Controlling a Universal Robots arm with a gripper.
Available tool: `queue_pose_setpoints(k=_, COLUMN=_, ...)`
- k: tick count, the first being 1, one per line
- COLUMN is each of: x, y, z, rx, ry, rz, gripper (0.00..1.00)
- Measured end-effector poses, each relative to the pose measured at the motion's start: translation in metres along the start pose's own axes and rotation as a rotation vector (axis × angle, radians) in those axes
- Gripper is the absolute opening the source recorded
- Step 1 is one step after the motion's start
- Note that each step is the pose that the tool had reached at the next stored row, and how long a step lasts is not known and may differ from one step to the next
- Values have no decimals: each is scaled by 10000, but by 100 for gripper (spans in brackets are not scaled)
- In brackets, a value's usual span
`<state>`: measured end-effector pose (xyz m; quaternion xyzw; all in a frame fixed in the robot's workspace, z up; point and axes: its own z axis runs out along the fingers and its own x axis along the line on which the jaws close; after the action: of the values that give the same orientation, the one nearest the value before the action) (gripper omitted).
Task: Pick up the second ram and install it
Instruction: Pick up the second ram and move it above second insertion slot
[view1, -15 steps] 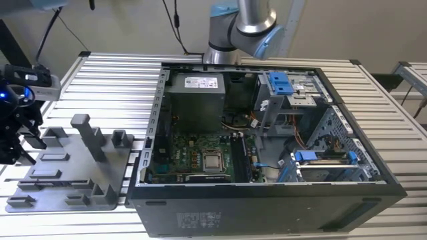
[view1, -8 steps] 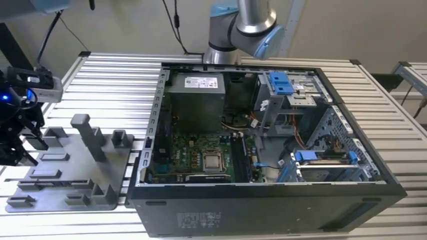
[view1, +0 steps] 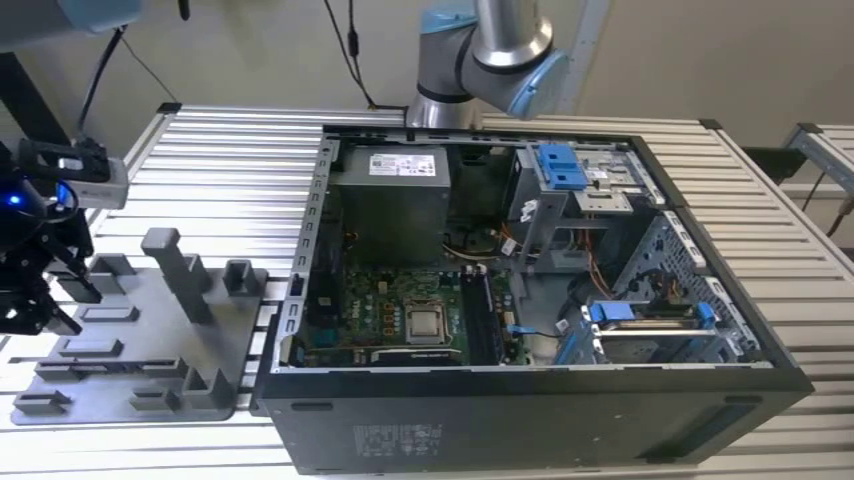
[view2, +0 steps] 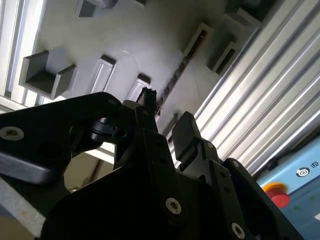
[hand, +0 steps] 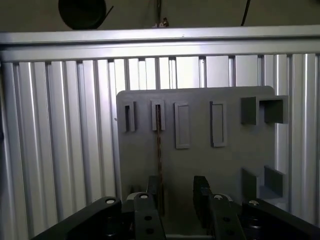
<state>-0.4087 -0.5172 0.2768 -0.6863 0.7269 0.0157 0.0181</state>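
Note:
The second ram stands on its thin edge in a narrow slot of the grey fixture tray, showing as a dark, slim strip. In the second wrist view the second ram runs as a thin dark line across the tray. My gripper is open just above the tray. Its two black fingers straddle the near end of the stick, which lies close to one finger and apart from the other. In the exterior view my gripper hangs over the tray at the exterior view's left.
An open computer case lies to the exterior view's right of the tray, with a motherboard, grey power-supply box and blue drive brackets. The tray carries upright grey blocks. Everything rests on a ribbed aluminium table.

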Motion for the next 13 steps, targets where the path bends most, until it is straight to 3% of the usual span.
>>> queue_pose_setpoints(k=3, x=2, y=0, z=34, rx=107, ry=-6, rz=-5, gripper=42)
queue_pose_setpoints(k=8, x=3, y=1, z=69, rx=98, ry=73, rz=-5, gripper=42)
queue_pose_setpoints(k=13, x=6, y=1, z=133, rx=77, ry=82, rz=-12, gripper=42)
